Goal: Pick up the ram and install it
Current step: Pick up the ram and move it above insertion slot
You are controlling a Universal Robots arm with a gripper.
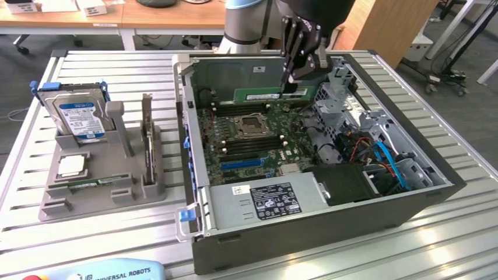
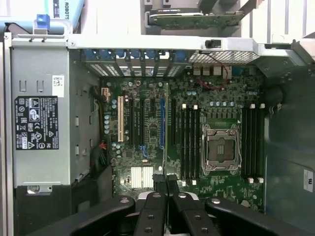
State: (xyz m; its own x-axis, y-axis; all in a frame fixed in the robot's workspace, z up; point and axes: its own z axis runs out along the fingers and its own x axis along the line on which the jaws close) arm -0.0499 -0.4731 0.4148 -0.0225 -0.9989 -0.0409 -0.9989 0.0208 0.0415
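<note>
One pincer (image 1: 293, 86) clamps one ram (image 1: 257, 94) above the single motherboard (image 1: 218, 134) in one computer case (image 1: 327, 224).

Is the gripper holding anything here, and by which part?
Yes: the gripper holds the slim green circuit-board ram stick, pinched along its upper long edge, over the open computer case.

This looks like a robotics lab or test workshop. A slatted aluminium surface (image 1: 435, 233) spans the frame, carrying an opened desktop computer case (image 1: 311, 233) at centre with its motherboard (image 1: 249, 134) bare. At left it also carries a grey moulded fixture (image 1: 101, 192) holding loose parts. An industrial robot arm (image 1: 245, 23) rises at top centre. A blue device lettered "Universal Robots" (image 1: 116, 271) lies at the bottom left edge. Wood-topped surfaces (image 1: 155, 20) with white boxes run along the upper left, and cables (image 1: 447, 79) trail at upper right.
</note>
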